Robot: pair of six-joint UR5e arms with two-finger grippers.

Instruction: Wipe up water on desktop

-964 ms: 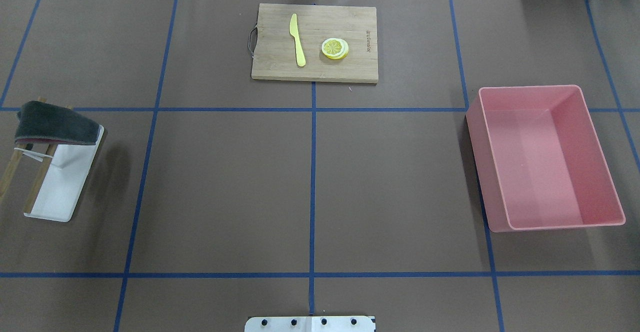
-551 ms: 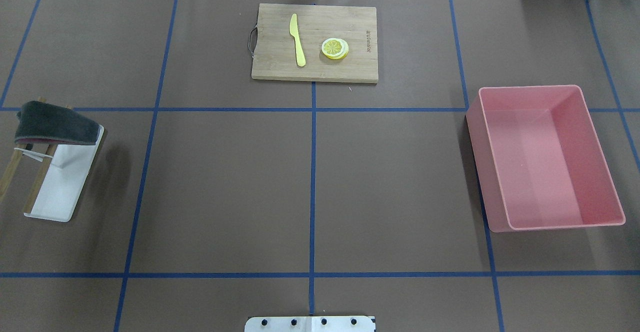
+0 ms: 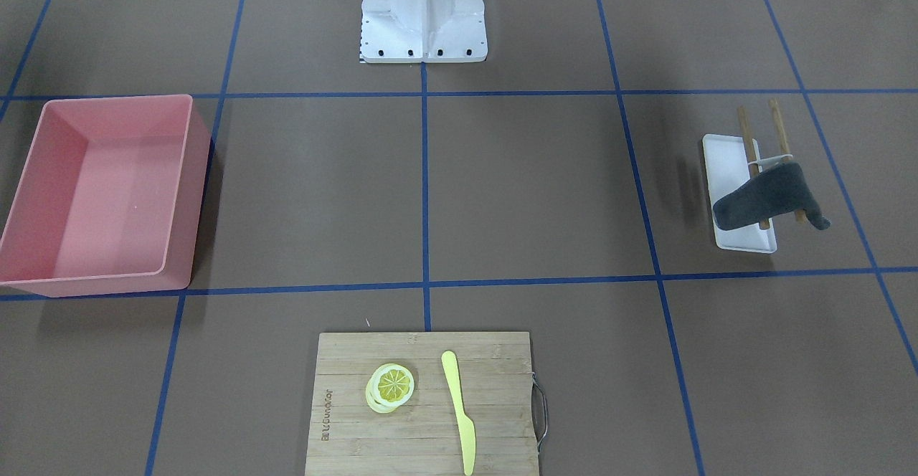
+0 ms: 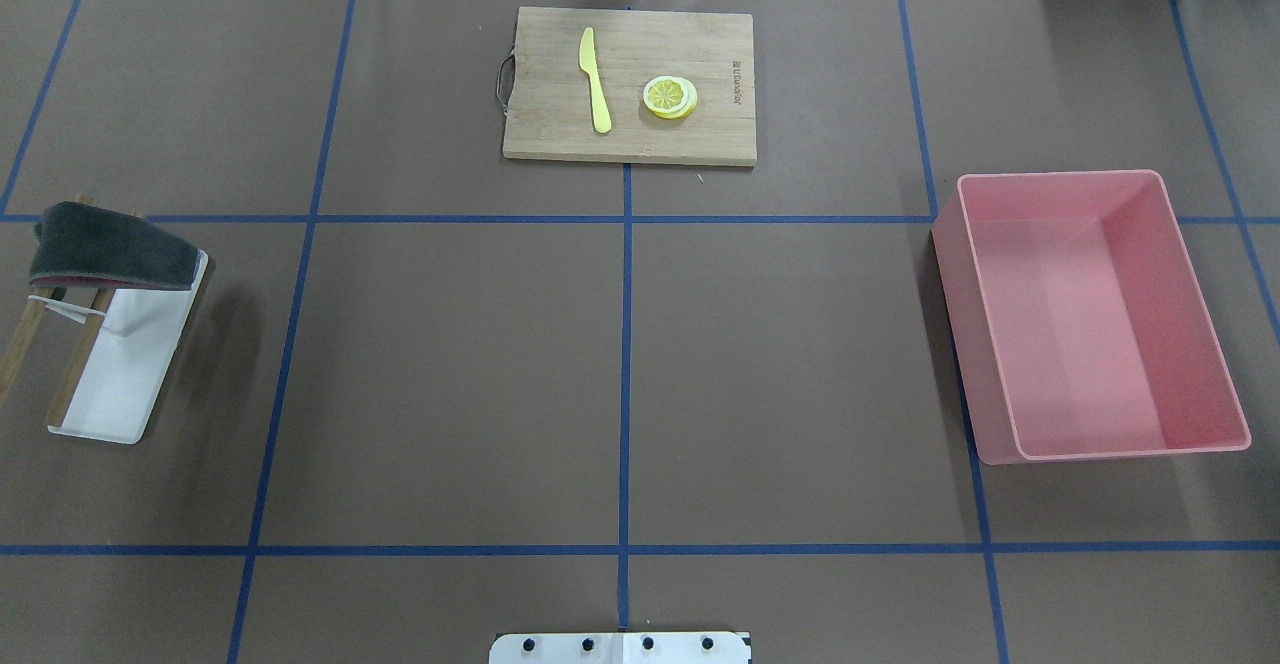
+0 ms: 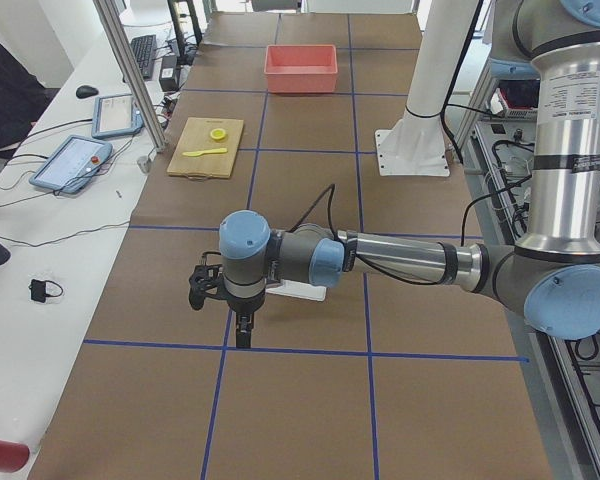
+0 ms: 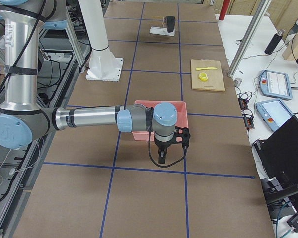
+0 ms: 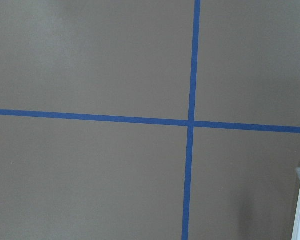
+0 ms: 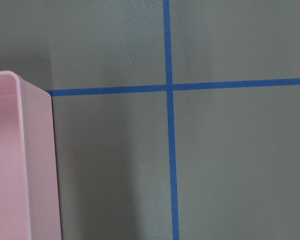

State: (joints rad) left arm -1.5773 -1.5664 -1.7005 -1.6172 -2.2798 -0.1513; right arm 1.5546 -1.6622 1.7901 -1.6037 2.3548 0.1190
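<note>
This is a robotics lab. A wide brown surface [image 4: 450,364] is gridded with blue tape lines [image 4: 626,344]. A silver-and-blue left arm [image 5: 400,260] and right arm [image 6: 89,118] reach over it beside a white pedestal [image 3: 423,10]. Along its far edge, a white bench [image 5: 20,320] holds teach pendants [image 5: 70,163] and cables [image 5: 40,240], with an aluminium post [image 5: 130,70].

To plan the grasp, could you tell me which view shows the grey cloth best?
Exterior front-facing: the grey cloth drapes unobstructed over its rack. Overhead shows it near the edge; exterior right, tiny; exterior left hides it.
</note>
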